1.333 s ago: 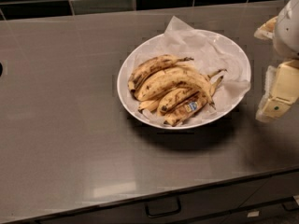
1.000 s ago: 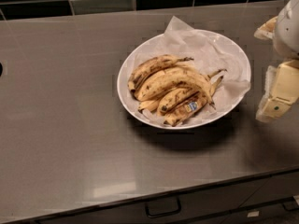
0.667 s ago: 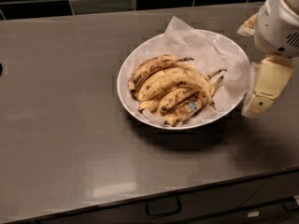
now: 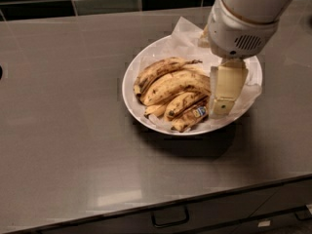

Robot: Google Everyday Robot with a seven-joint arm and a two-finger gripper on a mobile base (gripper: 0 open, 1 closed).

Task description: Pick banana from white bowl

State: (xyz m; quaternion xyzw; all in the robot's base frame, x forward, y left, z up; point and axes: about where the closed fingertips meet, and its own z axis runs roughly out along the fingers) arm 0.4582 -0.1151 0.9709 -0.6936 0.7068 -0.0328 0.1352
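In the bowl (image 4: 128, 89) on the counter (image 4: 63, 130) the banana (image 4: 175, 82) lies among others, one with an unreadable blue sticker (image 4: 199, 112); the gripper (image 4: 220, 109) hangs just right of them, open

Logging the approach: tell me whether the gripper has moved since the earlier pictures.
Yes. The gripper has moved left, from right of the white bowl to above its right side.

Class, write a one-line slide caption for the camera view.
End effector poised over the white bowl, beside the banana it must pick.

High oblique view, gripper (image 4: 220, 106) over bowl (image 4: 130, 84)
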